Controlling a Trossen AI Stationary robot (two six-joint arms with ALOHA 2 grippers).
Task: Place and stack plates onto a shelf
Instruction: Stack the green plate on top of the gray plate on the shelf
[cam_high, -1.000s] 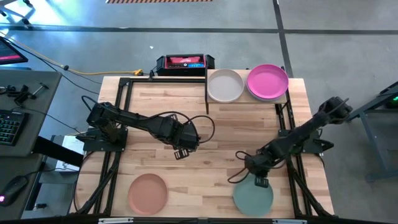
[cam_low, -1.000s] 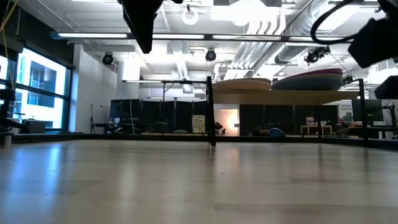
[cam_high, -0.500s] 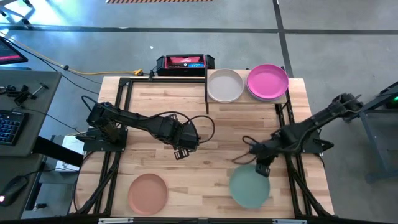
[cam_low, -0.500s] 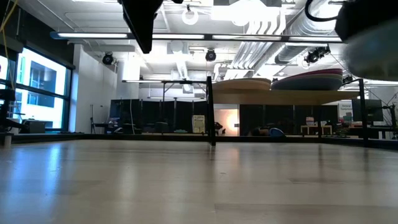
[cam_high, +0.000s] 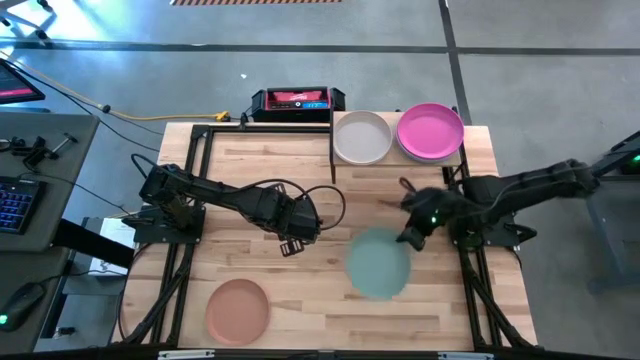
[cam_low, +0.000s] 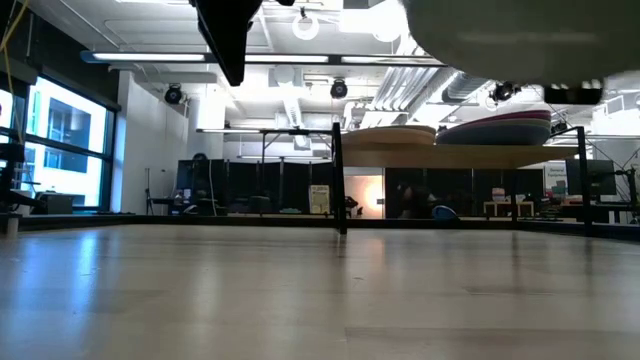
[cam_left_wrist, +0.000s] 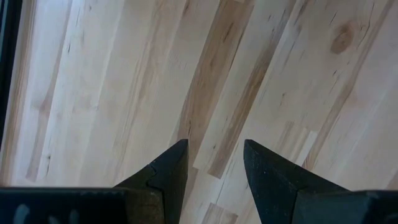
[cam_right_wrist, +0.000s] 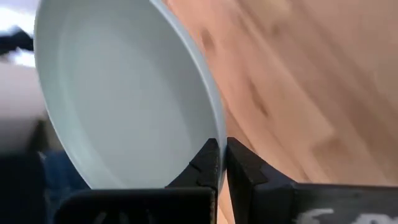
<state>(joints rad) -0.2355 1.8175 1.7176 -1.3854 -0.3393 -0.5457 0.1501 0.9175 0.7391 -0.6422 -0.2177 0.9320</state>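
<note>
Teal green plate (cam_high: 379, 262): aloft over the bench (cam_high: 300, 300), pinched at its rim by the right gripper (cam_high: 414, 236), fingers clamped tight. Risk: so thin an edge hold may let it swing or slip, or clip the shelf (cam_high: 462, 150) edge near the magenta plate (cam_high: 430, 131) and cream plate (cam_high: 362, 137). Left gripper (cam_high: 293, 243): idle mid-bench, fingers apart. Obscured: shelf posts, whatever plates lie under the top ones; the low view shows the carried plate only from below. Peach plate (cam_high: 238, 309): at near edge.
</note>
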